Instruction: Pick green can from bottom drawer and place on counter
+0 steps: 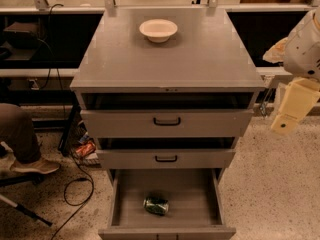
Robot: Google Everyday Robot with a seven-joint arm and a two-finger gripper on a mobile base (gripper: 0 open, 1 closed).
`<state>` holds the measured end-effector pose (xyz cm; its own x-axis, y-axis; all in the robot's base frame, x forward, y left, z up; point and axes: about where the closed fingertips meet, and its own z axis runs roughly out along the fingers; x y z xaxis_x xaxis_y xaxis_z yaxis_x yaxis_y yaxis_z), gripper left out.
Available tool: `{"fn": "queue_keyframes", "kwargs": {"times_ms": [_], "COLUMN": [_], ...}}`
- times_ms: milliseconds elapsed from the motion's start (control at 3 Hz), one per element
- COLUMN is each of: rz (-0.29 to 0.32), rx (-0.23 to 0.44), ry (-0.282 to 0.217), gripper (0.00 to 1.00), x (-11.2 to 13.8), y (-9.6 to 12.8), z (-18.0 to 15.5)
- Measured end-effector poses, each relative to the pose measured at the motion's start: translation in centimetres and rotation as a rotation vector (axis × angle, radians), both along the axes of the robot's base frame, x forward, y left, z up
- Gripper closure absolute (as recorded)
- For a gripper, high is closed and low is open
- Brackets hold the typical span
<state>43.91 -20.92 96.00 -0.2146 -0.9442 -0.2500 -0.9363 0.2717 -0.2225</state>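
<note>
The green can (156, 205) lies on its side on the floor of the open bottom drawer (200, 199), near the middle front. The counter (200, 59) is the grey top of the cabinet. My gripper (292, 106) hangs at the right edge of the view, a cream-coloured block beside the cabinet at the height of the top drawer, well above and right of the can. It holds nothing that I can see.
A white bowl (158, 30) stands at the back middle of the counter. Two upper drawers with black handles (166, 121) are slightly open. A person's leg and shoe (25, 144) and black cables (75, 184) are on the floor at left.
</note>
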Motion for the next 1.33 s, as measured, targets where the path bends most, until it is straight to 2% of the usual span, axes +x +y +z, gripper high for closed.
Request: {"fn": "queue_keyframes", "kwargs": {"times_ms": [333,667,1000,1333], "rz": [0.02,-0.03,-0.03,-0.071], "rx": [0.09,0.149,0.149,0.14], "ry": [0.029,0.036,0.036,0.044], "gripper": [0.0,0.0,0.0,0.0], "x": [-1.1,-1.8,-1.8,-1.2], "y": [1.4,1.3,1.3,1.6], "z": [-3.4,-7.2,-7.2,-10.3]}}
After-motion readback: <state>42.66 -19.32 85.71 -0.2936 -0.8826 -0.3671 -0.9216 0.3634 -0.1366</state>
